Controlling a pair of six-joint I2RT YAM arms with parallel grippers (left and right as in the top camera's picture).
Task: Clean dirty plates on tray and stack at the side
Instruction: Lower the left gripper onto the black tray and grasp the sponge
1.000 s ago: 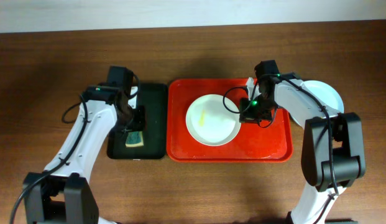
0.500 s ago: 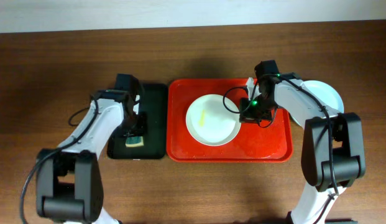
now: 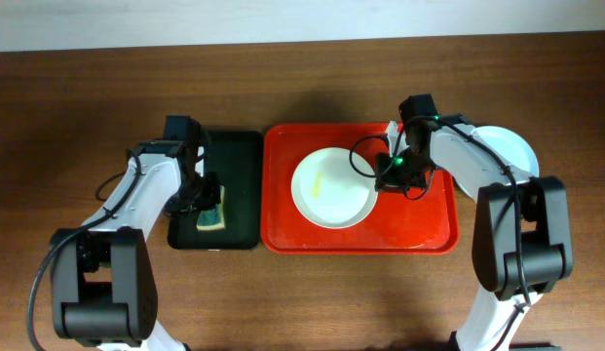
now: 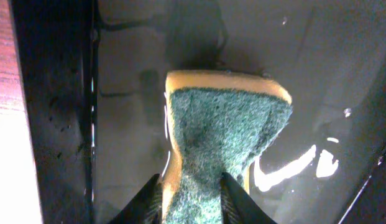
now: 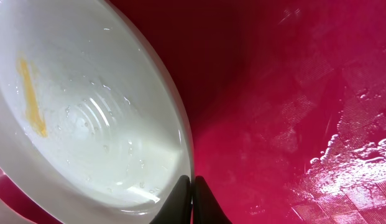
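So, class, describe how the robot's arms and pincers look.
The left arm and right arm have white segments, black blocky joints and looping black cables. The right shows a green light. The left pincer and right pincer have slim, black, tapered fingers.

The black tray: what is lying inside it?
A sponge, green scouring side up over yellow foam, under the part-open left gripper. The black tray floor around it is wet. The floor under the sponge and the arm is covered.
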